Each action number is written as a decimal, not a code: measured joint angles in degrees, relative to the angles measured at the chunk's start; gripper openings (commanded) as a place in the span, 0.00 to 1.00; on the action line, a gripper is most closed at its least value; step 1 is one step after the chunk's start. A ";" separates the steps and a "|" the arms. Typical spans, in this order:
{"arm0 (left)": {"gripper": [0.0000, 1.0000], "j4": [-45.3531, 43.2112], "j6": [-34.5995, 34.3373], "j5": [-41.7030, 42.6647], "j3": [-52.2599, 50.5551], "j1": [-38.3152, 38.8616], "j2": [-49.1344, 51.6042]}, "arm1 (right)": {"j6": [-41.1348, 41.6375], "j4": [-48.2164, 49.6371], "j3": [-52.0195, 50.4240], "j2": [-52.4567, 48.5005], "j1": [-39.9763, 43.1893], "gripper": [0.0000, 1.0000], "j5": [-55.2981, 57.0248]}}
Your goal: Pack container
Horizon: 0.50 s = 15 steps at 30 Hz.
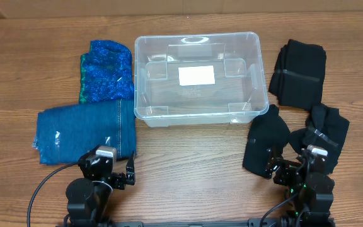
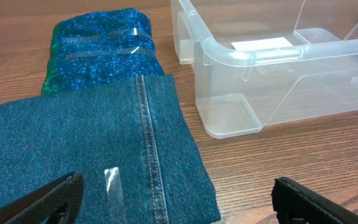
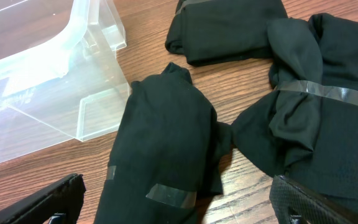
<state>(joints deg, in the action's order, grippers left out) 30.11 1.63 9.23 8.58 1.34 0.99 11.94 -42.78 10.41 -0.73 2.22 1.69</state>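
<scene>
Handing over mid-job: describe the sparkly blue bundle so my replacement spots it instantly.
Find the clear container in the middle of the scene. Just off its left side, on the robot's left, lies a folded bundle, right beyond the folded denim. Unlike the plain denim, it glitters bright blue with a green edge.

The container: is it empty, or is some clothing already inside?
Empty. Inside the container only its white label shows; the folded jeans and black garments lie outside.

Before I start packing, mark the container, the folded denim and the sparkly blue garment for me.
container [image 1: 194,116]: overhead view, on its near wall.
folded denim [image 1: 84,129]: overhead view, middle of the fabric.
sparkly blue garment [image 1: 107,70]: overhead view, middle of the fold.
</scene>
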 measured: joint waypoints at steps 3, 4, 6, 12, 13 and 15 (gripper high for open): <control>1.00 0.00 0.00 0.00 0.00 0.00 0.00 | 0.02 0.00 0.00 0.00 0.00 1.00 0.00; 1.00 0.00 0.00 0.00 0.00 0.00 0.00 | 0.00 0.00 0.00 0.00 0.00 1.00 0.00; 1.00 0.00 0.00 0.00 0.00 0.00 0.00 | 0.02 0.00 0.00 0.00 0.00 1.00 0.00; 1.00 0.00 0.00 0.00 0.00 0.00 0.00 | 0.00 0.00 0.00 0.00 0.00 1.00 0.00; 1.00 0.00 0.00 0.00 0.00 0.00 0.00 | 0.00 -0.02 0.00 0.00 0.00 1.00 0.00; 1.00 0.00 0.00 0.00 0.00 0.00 0.00 | 0.02 0.00 0.00 0.00 0.00 0.99 0.00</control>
<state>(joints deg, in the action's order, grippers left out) 30.11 1.63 9.23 8.58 1.34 0.99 11.97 -42.78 10.41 -0.73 2.22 1.69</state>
